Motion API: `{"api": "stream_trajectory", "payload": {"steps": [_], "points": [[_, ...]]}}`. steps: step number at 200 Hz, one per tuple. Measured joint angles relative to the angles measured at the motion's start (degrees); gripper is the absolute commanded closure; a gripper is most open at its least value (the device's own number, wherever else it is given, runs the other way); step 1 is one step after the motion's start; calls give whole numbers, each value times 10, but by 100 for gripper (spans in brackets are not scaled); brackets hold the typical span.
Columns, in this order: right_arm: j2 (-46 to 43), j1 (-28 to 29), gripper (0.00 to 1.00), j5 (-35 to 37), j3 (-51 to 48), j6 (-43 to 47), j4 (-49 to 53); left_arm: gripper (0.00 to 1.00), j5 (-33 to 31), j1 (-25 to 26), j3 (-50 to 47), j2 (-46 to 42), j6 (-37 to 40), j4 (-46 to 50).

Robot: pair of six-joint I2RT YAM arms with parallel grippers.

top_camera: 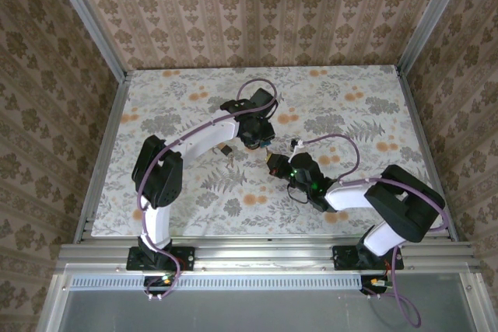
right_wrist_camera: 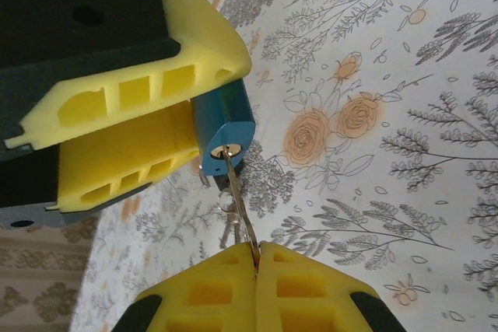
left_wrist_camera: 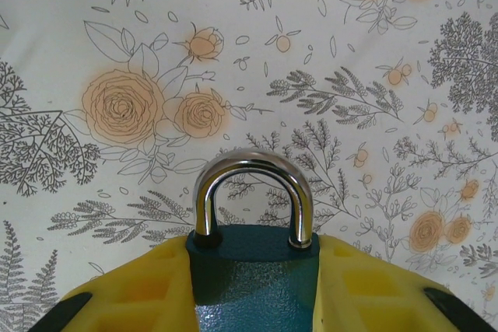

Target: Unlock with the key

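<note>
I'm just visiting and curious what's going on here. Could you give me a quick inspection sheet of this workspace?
Surface: floral tablecloth, flat.
Job's things: key tip at the blue padlock's keyhole; shackle shut.
Clutter: small dark fob with keys on the table.
End effectors: left end effector shut on padlock; right end effector shut on key.
Cables: purple cable along each arm.
Surroundings: patterned walls, metal rail in front.

Padlock (left_wrist_camera: 253, 289) body: blue hammered paint, faint sheen. Shackle (left_wrist_camera: 253, 170): mirror-polished metal. Key (right_wrist_camera: 237, 192): thin bright metal. Pincer pads (left_wrist_camera: 140, 297): matt yellow plastic. Desk (left_wrist_camera: 327, 29): matt print.
</note>
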State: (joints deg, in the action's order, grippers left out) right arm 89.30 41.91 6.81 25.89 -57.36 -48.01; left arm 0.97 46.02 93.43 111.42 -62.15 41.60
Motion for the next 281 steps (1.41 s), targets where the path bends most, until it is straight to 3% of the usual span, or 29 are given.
{"api": "stream_trajectory", "payload": {"steps": [119, 229, 281], "points": [[23, -28, 100, -38, -18, -71, -80, 82, -3, 0, 0, 0, 0, -23], [72, -31, 100, -63, -18, -105, -170, 82, -32, 0, 75, 27, 26, 65], [68, -31, 100, -67, -19, -93, -159, 82, -33, 1, 75, 31, 28, 70]]}}
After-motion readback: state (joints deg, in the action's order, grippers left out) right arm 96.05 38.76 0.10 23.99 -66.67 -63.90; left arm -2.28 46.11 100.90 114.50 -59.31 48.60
